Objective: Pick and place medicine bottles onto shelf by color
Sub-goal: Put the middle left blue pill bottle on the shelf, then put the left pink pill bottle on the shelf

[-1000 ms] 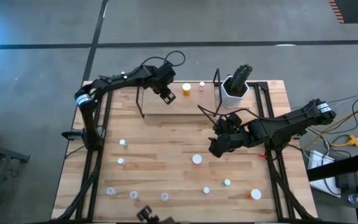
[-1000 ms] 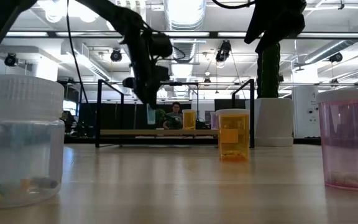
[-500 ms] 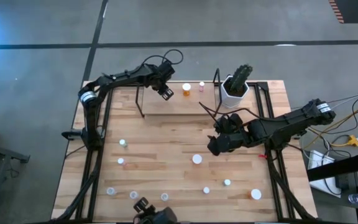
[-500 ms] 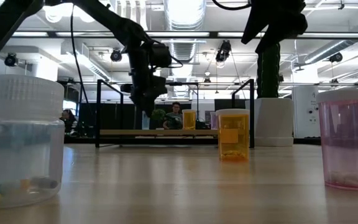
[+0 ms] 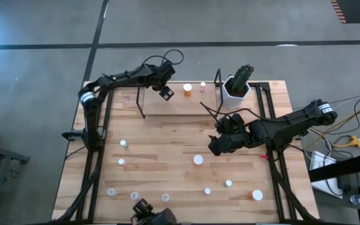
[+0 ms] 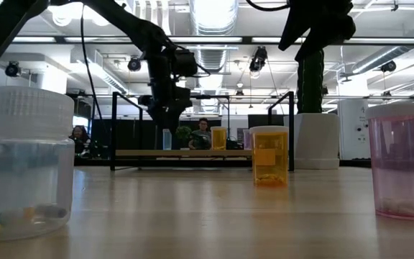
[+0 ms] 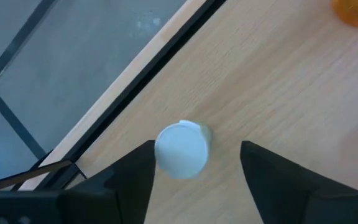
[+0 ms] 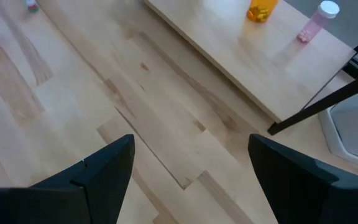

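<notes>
the left gripper hangs over the shelf, fingers apart around a small white-capped bottle standing free there. it looks light, rigid and tippy; grip the body below the cap. the right gripper waits open mid-table.

White-capped blue-tinted bottle upright on shelf; orange bottle alongside.

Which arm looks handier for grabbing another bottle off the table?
Probably the right. The right gripper hangs open over mid-table, close to a white-capped bottle. The left gripper is over the shelf, above a bottle standing there.
</notes>
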Robot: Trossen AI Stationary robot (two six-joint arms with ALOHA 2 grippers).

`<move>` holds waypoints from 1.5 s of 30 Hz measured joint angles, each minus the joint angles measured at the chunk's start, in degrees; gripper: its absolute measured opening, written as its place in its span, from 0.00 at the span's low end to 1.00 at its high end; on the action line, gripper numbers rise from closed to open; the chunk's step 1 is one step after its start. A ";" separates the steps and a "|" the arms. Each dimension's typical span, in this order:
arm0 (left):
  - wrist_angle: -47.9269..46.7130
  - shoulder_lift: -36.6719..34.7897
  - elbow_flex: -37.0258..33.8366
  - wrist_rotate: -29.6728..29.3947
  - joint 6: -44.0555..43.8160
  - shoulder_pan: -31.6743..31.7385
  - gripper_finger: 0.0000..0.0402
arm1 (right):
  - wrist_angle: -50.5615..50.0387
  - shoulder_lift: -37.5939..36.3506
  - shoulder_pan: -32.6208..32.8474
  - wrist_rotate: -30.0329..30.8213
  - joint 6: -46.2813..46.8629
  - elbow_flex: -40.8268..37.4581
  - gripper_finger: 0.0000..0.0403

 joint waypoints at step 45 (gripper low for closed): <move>-25.14 -53.65 -24.39 14.05 -59.14 -46.00 0.63 | 30.36 0.04 -8.64 -2.08 -31.15 -8.72 0.75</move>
